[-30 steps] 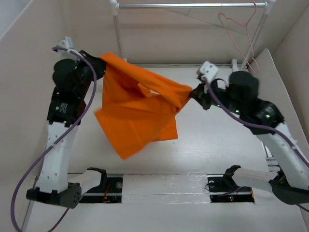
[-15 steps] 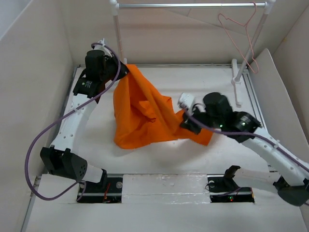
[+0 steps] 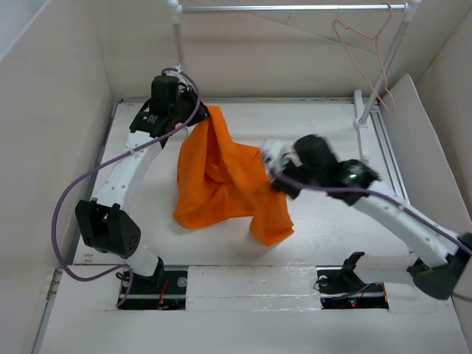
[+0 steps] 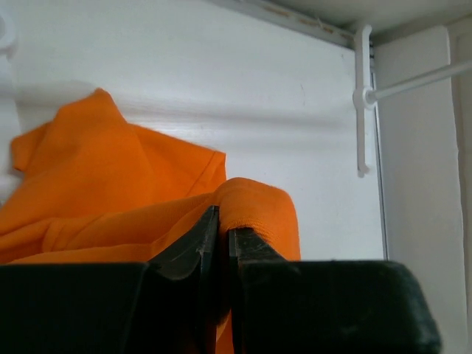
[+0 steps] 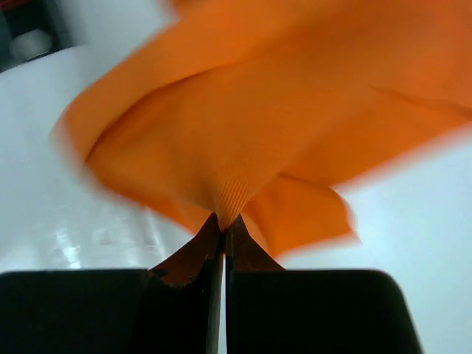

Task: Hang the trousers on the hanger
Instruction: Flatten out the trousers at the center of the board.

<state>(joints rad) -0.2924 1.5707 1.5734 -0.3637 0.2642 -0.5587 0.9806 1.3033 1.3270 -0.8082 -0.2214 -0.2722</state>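
Note:
The orange trousers (image 3: 221, 177) hang bunched between my two grippers over the middle of the table, their lower part resting on it. My left gripper (image 3: 199, 116) is shut on one edge of the trousers (image 4: 254, 203) at the back left; its jaws stand almost together with cloth pinched between them. My right gripper (image 3: 274, 181) is shut on another edge of the trousers (image 5: 243, 147) near the table's middle. The thin pale pink wire hanger (image 3: 363, 63) hangs by its hook from the silver rail (image 3: 291, 8) at the back right, apart from the cloth.
The rail rests on two white posts, one at the back left (image 3: 178, 44) and one at the back right (image 3: 383, 66), whose foot also shows in the left wrist view (image 4: 363, 96). Beige walls (image 3: 51, 110) enclose the table on the left, back and right.
My left gripper has swung to the right with its edge. My right gripper has moved left and nearer. The trousers went from spread in the air to bunched and drooping on the table.

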